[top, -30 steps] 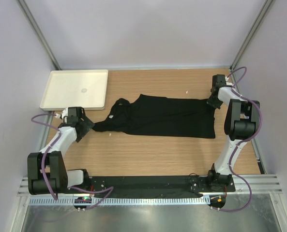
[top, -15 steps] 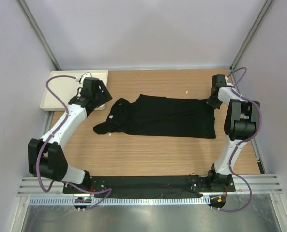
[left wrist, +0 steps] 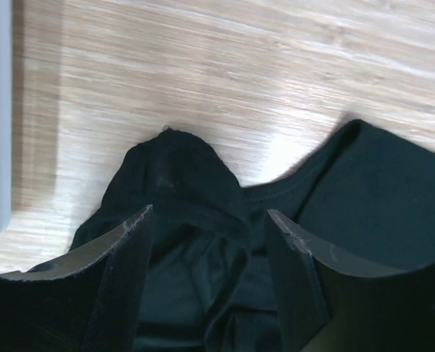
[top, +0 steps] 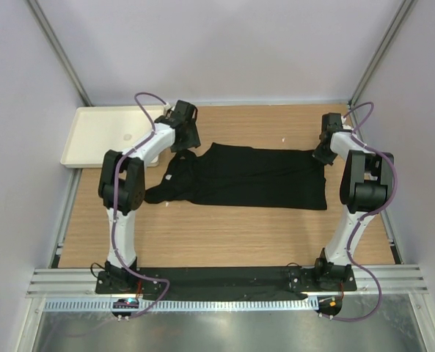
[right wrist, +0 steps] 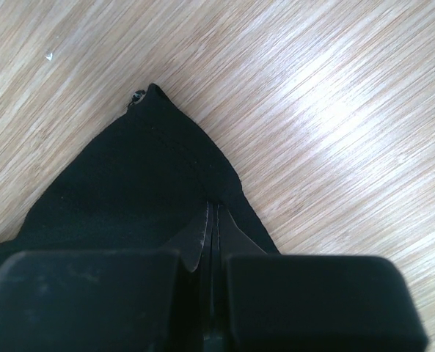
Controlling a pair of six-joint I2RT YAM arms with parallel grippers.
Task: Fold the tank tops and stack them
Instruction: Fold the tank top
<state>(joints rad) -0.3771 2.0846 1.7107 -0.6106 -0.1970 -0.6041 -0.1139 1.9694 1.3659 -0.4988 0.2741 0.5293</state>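
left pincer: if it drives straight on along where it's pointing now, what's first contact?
Most likely the tank top. The left pincer has its jaws apart and points down at the bunched strap end, with nothing else in line. The gap to the fabric is unclear.

Bright, even light (some glare)

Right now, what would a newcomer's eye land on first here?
The black tank top lies spread across the middle of the table. The right gripper is pinched shut on its far right corner, while the left gripper hangs open over the bunched strap end, beside the cream tray.
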